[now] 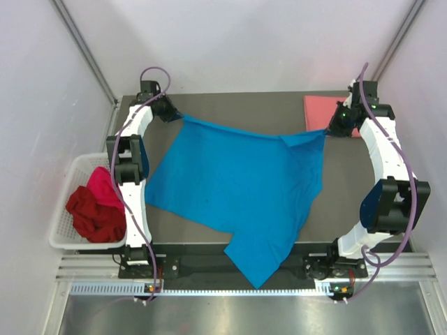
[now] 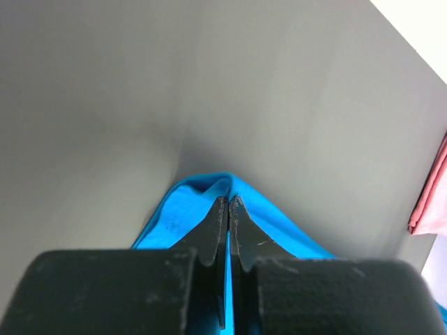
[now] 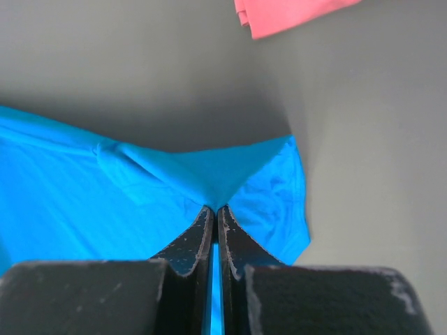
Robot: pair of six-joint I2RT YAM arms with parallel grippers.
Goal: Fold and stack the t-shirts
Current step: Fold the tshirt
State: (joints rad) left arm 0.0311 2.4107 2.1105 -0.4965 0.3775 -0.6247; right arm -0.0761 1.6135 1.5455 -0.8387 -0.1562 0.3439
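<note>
The bright blue t-shirt (image 1: pixel 237 185) hangs stretched between my two grippers over the dark table, its lower part trailing over the near edge. My left gripper (image 1: pixel 176 116) is shut on its far left corner, seen in the left wrist view (image 2: pixel 228 200) with blue cloth (image 2: pixel 181 209) pinched between the jaws. My right gripper (image 1: pixel 328 129) is shut on the far right corner, seen in the right wrist view (image 3: pixel 214 208) with blue cloth (image 3: pixel 140 209). The salmon pink t-shirt (image 1: pixel 323 112) lies folded at the far right. The dark red t-shirt (image 1: pixel 94 216) and the magenta t-shirt (image 1: pixel 103 185) lie in the basket.
The white lattice basket (image 1: pixel 73 174) stands off the table's left edge. White enclosure walls close the left, back and right. A metal rail (image 1: pixel 230 269) runs along the near edge. The pink shirt also shows in the right wrist view (image 3: pixel 286 14) and the left wrist view (image 2: pixel 429 202).
</note>
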